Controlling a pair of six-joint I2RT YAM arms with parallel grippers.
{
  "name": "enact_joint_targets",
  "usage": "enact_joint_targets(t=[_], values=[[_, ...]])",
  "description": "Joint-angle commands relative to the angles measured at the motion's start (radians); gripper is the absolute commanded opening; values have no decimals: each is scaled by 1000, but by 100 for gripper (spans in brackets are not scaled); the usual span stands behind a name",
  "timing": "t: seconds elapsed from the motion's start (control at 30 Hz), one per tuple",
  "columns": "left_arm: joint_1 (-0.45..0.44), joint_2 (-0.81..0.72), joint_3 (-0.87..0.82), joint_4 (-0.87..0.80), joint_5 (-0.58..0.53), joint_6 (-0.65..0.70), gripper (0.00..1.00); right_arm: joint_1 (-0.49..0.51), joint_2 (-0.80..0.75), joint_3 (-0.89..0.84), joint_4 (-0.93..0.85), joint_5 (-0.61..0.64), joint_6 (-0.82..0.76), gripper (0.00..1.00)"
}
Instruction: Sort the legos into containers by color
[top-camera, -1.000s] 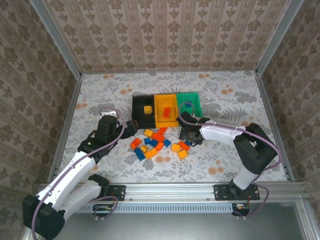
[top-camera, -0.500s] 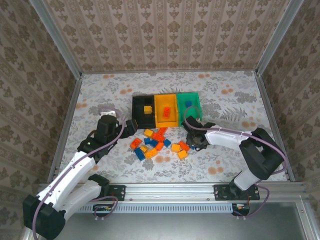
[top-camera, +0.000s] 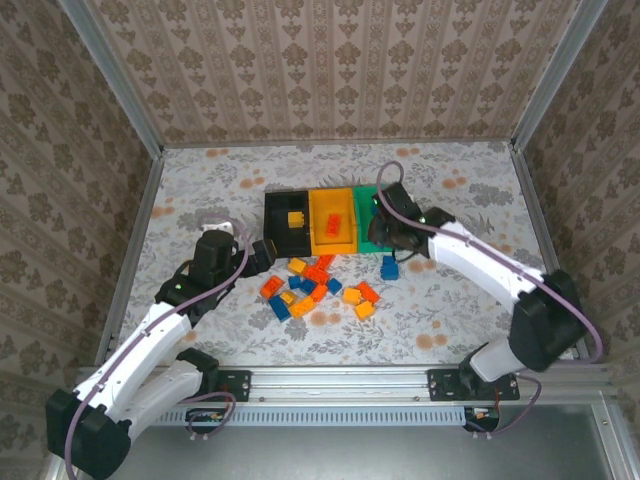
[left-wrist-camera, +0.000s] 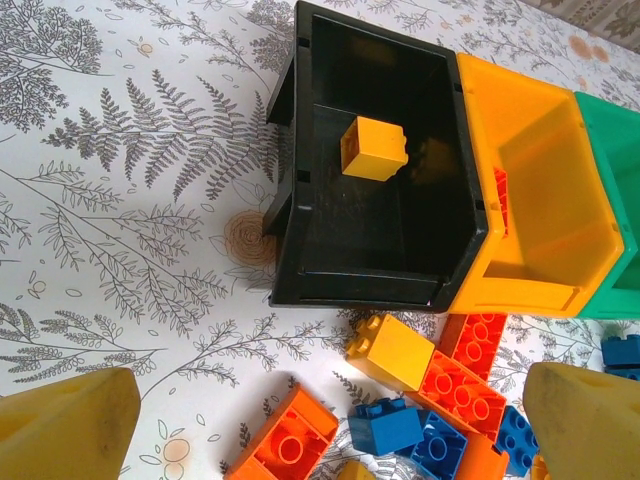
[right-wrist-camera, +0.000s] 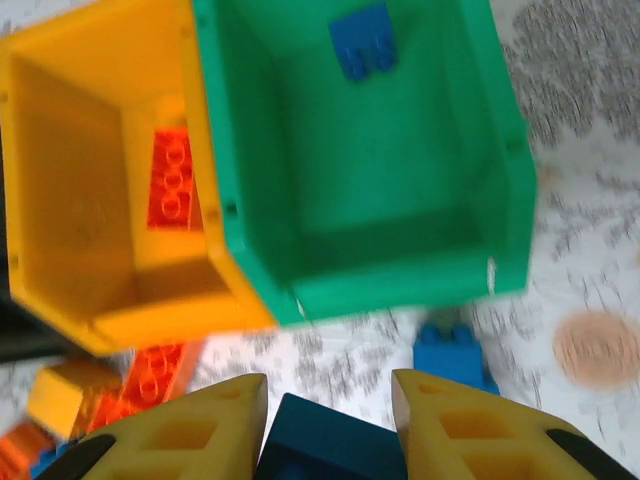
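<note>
1. The table covering is white, printed with grey fern leaves and small orange blotches. It fills the floor of a booth.
2. Walls of beige damask wallpaper close the booth at 9, 12 and 3 o'clock. Aluminium posts stand at the far corners, and a metal rail runs along the 6 o'clock edge.
3. Near the table's centre three joined bins sit in a row. From 9 to 3 o'clock they are the black bin, the orange-yellow bin and the green bin.
4. A yellow brick lies in the black bin, an orange-red brick in the orange-yellow bin, and a blue brick in the green bin.
5. The pile of legos, mixed yellow, orange-red and blue, lies on the covering at 6 o'clock of the bins. A loose blue brick lies at 3 o'clock of the pile, apart from it.
6. The right gripper hangs at the green bin's 6 o'clock edge, its fingers clamped on a dark blue brick.
7. The left gripper hovers at 9 o'clock of the pile with its fingers spread wide and nothing between them.
</note>
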Motion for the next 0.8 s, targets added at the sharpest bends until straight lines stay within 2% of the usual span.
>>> enact_joint_targets(t=[0.0, 0.23, 0.3, 0.33, 0.4, 0.47, 0.6, 0.77], values=[[5, 4, -15, -24, 13, -7, 100, -38, 154, 104, -1, 37, -79, 34], [3, 16, -20, -42, 22, -3, 100, -89, 381, 314, -40, 92, -93, 36], [3, 22, -23, -45, 24, -1, 100, -96, 401, 337, -48, 88, -85, 43], [3, 26, -26, -47, 25, 0, 100, -97, 406, 344, -50, 83, -83, 50], [2, 35, -30, -46, 33, 2, 100, -97, 402, 351, -48, 70, -83, 64], [1, 53, -34, -47, 40, 8, 98, -95, 384, 348, -47, 56, -83, 69], [0, 109, -42, -44, 67, 11, 91, -76, 300, 282, -7, 42, -80, 71], [-22, 219, -58, -23, 91, -28, 92, -51, 205, 169, 47, 14, -58, 71]])
